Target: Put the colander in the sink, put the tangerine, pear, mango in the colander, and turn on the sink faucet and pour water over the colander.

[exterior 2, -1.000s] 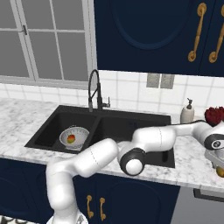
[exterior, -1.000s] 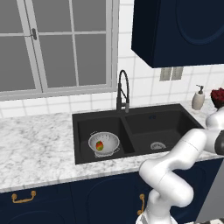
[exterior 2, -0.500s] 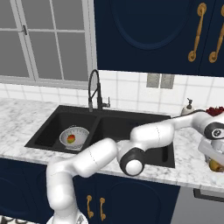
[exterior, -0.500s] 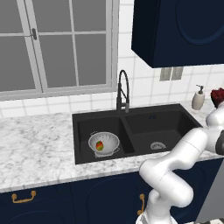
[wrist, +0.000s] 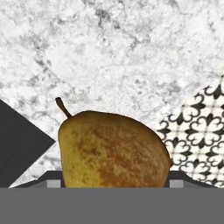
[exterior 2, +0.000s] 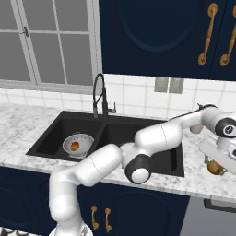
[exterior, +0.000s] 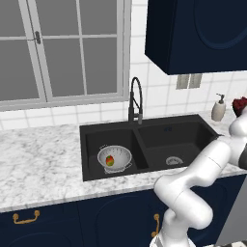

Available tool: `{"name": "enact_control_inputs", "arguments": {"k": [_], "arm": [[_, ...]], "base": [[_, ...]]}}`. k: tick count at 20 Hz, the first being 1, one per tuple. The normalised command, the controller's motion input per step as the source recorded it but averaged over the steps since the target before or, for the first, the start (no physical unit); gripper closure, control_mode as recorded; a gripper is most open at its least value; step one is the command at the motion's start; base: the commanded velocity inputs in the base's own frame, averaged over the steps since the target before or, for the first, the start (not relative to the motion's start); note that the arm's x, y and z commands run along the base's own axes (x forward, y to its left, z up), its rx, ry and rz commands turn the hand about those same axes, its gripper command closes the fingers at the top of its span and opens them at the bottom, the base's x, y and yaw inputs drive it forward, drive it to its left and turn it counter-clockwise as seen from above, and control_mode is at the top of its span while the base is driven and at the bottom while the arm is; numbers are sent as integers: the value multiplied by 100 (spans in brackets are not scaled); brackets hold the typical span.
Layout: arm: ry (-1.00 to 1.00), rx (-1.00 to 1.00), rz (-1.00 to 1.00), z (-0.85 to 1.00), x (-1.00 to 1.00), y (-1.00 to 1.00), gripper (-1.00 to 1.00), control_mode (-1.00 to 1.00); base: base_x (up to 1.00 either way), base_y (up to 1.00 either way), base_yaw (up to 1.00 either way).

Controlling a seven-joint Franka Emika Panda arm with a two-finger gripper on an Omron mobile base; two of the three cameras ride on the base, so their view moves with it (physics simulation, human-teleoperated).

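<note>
The silver colander sits in the left basin of the black sink. The red-green-yellow mango lies inside it. My gripper hangs over the marble counter right of the sink, near its front edge. It is shut on the yellowish-brown pear, which spans the gap between the finger tips, stem pointing away. The black gooseneck sink faucet stands behind the basin divider. The tangerine is out of view, and no water shows.
A pale soap pump bottle stands at the back right of the counter, with something dark red beside it. In the hand view the counter's front edge crosses below the pear, with patterned floor beyond. Dark wall cabinets hang above.
The hand has come up and slightly back over the counter at the far right, with the pear between its fingers. Colander and mango have not moved.
</note>
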Motion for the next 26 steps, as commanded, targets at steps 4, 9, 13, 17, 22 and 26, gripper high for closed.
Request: {"name": "enact_control_inputs", "arguments": {"k": [4,9,13,17,22,26], "arm": [[-40,-21,24,-57,-56,100,100,-100],[-49,-41,26,-79,-85,100,100,-100],[-31,-49,13,-58,-58,100,100,-100],[-7,-45,0,-28,-9,100,100,-100],[-4,-36,-2,-1,6,100,100,-100],[-11,-28,-6,7,12,100,100,-100]], "base": [[0,0,0],[0,0,0],[0,0,0],[0,0,0],[0,0,0],[0,0,0]]}}
